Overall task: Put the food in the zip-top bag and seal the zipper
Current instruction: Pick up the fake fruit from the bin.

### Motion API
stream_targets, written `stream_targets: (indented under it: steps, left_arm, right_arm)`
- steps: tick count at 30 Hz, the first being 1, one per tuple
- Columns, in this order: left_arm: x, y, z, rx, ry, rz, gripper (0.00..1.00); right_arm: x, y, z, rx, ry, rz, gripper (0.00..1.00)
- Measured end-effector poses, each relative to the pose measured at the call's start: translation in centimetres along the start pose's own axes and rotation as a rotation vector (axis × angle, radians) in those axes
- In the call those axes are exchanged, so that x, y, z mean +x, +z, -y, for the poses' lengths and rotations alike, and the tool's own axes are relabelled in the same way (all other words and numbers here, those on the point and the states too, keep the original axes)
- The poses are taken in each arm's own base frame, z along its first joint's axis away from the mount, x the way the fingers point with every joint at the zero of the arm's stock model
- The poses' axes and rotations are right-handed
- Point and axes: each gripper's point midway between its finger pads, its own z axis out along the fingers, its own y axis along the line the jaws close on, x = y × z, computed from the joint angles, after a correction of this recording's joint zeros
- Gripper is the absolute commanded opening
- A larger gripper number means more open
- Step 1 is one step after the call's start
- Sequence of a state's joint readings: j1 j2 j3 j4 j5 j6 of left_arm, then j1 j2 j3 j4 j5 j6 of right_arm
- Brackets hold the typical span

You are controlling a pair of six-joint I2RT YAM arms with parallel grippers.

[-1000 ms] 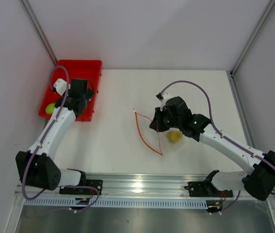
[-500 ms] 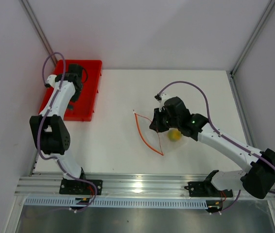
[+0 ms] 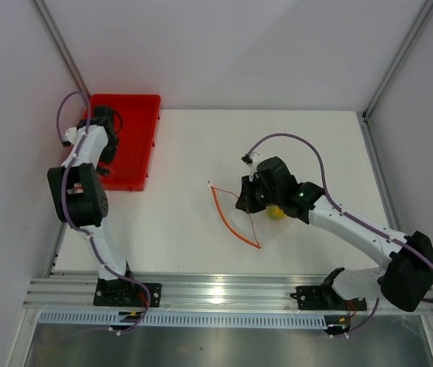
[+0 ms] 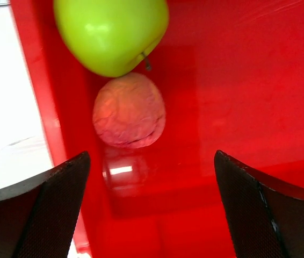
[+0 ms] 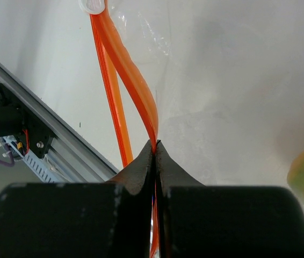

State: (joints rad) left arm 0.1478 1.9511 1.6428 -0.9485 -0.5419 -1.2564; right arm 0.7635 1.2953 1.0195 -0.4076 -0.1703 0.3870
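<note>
Presently the left claw [image 4: 151, 161] is spread wide and empty over the tray [image 4: 259, 80]; the pink fruit [image 4: 129, 110] is found just ahead, by the tray's wall, the green fruit [image 4: 110, 32] just beyond. Well away from the tray, the zipper [image 5: 128, 59] is pinched in the closed right claw [image 5: 154, 148].

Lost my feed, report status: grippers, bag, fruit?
Left gripper open over tray, above pink fruit and green fruit. Right gripper shut on zipper; bag mouth gapes, yellow fruit apparently inside. Nothing blocking.
</note>
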Motion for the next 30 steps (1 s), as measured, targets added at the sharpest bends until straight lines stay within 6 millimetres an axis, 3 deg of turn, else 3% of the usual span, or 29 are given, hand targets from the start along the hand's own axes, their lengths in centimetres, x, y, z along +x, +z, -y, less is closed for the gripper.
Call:
stream_targets:
  steps: [7,13,16,22,30]
  left_arm:
    - [-0.7,0.8,1.6,0.048,-0.026,-0.022,0.96]
    - [0.0,2.1,2.3,0.028,-0.030,-0.066,0.95]
    - [0.7,2.9,1.7,-0.016,-0.033,-0.105,0.88]
    - [1.8,4.3,0.0,-0.099,-0.031,-0.146,0.94]
    - [1.5,3.9,-0.5,-0.132,-0.050,-0.143,0.98]
  right_arm:
    - [0.4,0.4,0.3,0.001,0.002,-0.007,0.00]
    - [0.5,0.5,0.5,0.003,0.004,-0.006,0.00]
    - [0.4,0.5,0.7,0.007,0.007,-0.003,0.00]
    - [1.0,0.6,1.1,0.015,0.009,-0.016,0.00]
    - [1.4,0.8,1.4,0.022,0.013,-0.026,0.00]
